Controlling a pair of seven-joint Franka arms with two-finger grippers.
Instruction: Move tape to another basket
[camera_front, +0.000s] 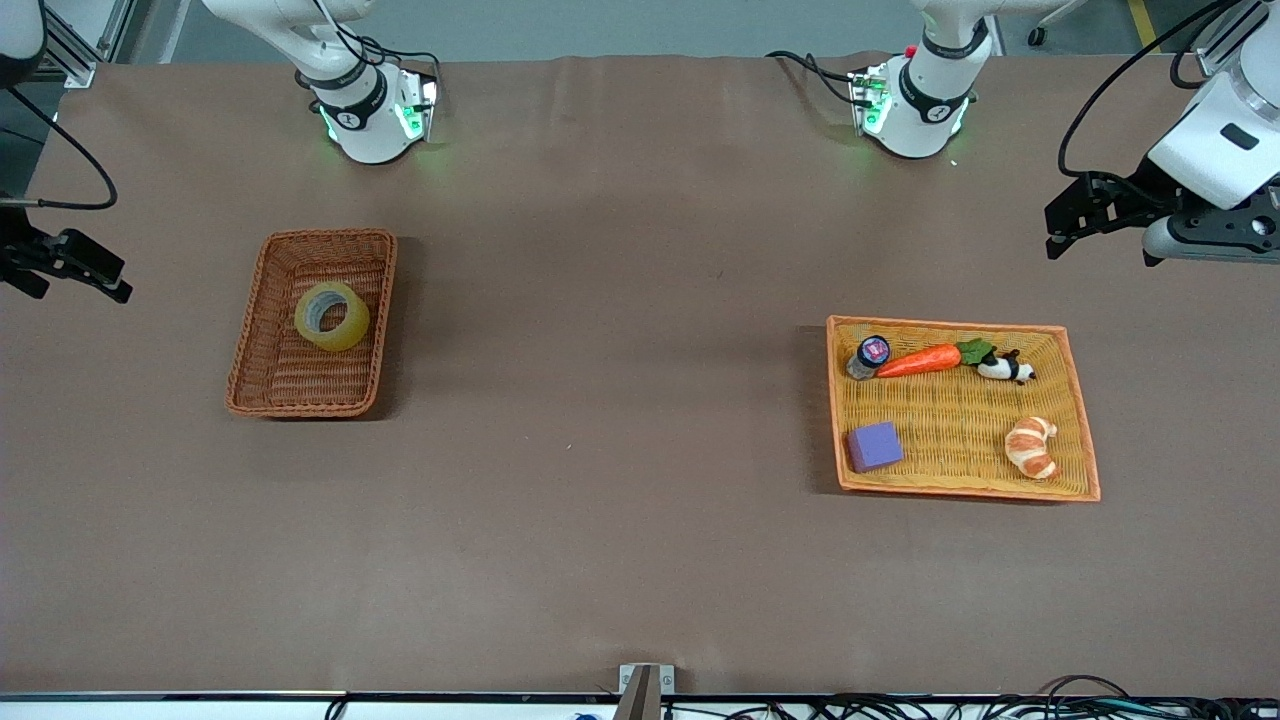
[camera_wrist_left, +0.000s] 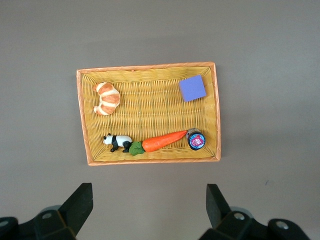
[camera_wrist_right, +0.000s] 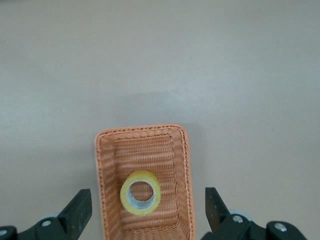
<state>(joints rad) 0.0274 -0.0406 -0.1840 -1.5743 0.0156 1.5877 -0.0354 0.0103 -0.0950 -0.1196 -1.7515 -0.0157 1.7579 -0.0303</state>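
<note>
So your tape (camera_front: 332, 316) is lying flat in the basket (camera_front: 262, 328), the reddish-brown wicker one down at the right arm's end of the counter (camera_front: 620, 480), sitting in the half of the basket farther from the front camera, and nothing is touching it. Your right gripper (camera_front: 75, 265) is hanging up in the air over that end of the counter, off to the side of the basket rather than over it, and in the right wrist view you can see its fingers (camera_wrist_right: 77, 212) spread wide with nothing between them, the basket and the tape ring framed in the gap. Your left gripper (camera_front: 1085, 215) is up in the air too, over the left arm's end of the counter, near the orange-yellow tray (camera_front: 960, 415) but not over it, and its fingers (camera_wrist_left: 80, 202) are also spread wide and empty in the left wrist view. The tray sits well apart from the basket and it's got a few things in it: a purple cube (camera_front: 875, 446) and a croissant (camera_front: 1031, 447) along the side nearer the front camera, then a carrot (camera_front: 920, 361) with a small round-lidded jar (camera_front: 869, 356) touching its tip and a little panda toy (camera_front: 1005, 368) right by its leafy end, all along the edge nearer the robot bases.
</note>
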